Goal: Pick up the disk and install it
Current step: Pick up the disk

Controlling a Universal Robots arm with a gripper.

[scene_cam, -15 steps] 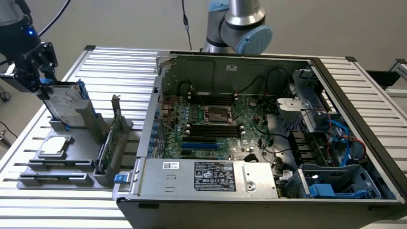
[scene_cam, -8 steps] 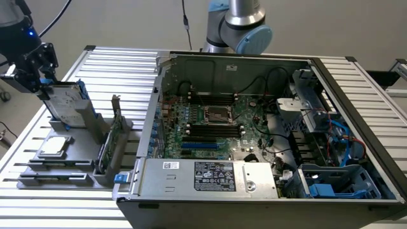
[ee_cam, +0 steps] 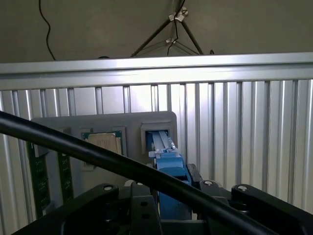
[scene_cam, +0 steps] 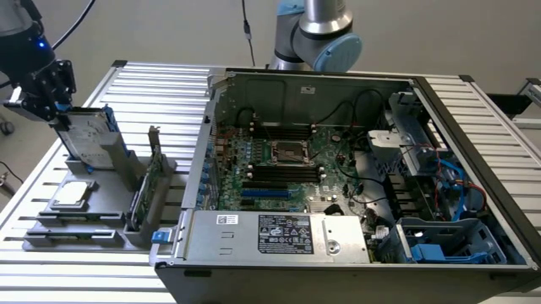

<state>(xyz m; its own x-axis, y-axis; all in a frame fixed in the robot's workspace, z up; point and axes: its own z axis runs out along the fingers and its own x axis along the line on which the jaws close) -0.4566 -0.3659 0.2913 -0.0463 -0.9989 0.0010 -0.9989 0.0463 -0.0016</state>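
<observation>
Disk (scene_cam: 87, 136) | stands upright in the grey rack (scene_cam: 101, 237) at the exterior view's left, not yet lifted out | gripper (scene_cam: 61, 109) sits over its top edge; we cannot tell whether it is clamped | open computer case (scene_cam: 498, 209) well apart; pickup and install both left

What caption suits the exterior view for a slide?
Gripper at the top of the disk standing in a grey holder, beside an open computer.

You see an open computer case (scene_cam: 305, 88) on the slatted tabletop (scene_cam: 161, 82); beside it, a grey holder (scene_cam: 68, 223) carries a square chip (scene_cam: 73, 192) and an upright green card (scene_cam: 142, 190).
</observation>
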